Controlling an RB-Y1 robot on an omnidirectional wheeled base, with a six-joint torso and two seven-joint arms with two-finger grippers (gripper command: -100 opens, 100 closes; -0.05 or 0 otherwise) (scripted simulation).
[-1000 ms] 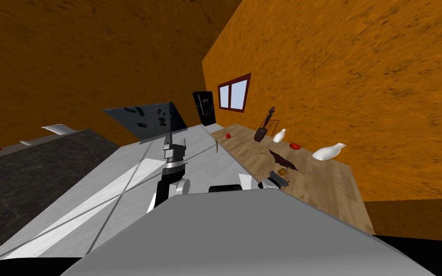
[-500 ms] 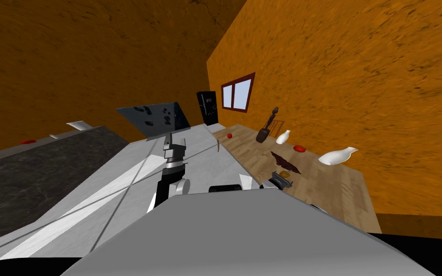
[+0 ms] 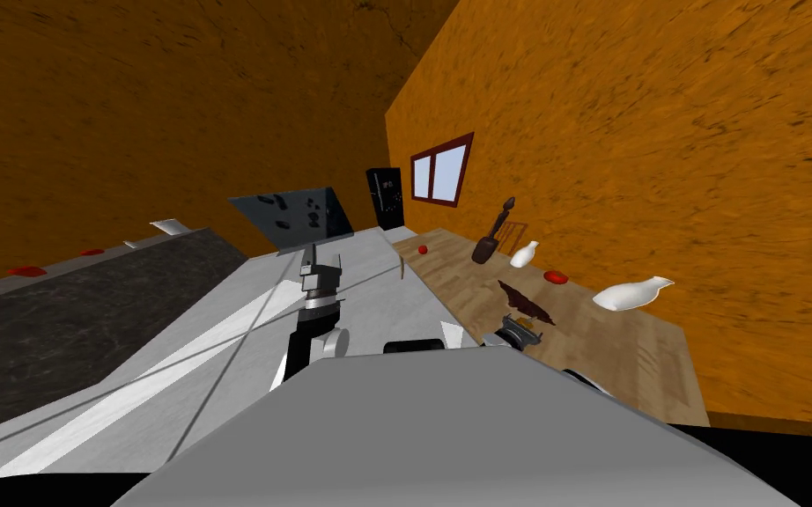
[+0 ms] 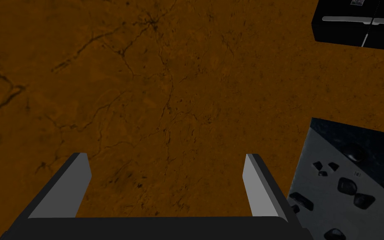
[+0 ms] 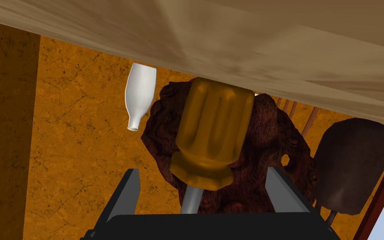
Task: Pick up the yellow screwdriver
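The yellow screwdriver lies on the wooden table; in the right wrist view its fat ribbed handle points away from me and its grey shaft runs back toward the gripper's body. My right gripper is open, with a finger on each side of the handle's collar and a gap on both sides. In the head view that gripper sits low at the table's near edge. My left gripper is open and holds nothing; it is raised above the grey floor.
Just beyond the screwdriver lies a dark brown lumpy piece, then a dark paddle-shaped thing and a white vase. Another white vase and a red thing are on the table. A dark panel stands ahead.
My head view has swung a little, so the table and wall have slid right and the dark counter has shifted. My right arm has moved a little against my chest; the left has not.
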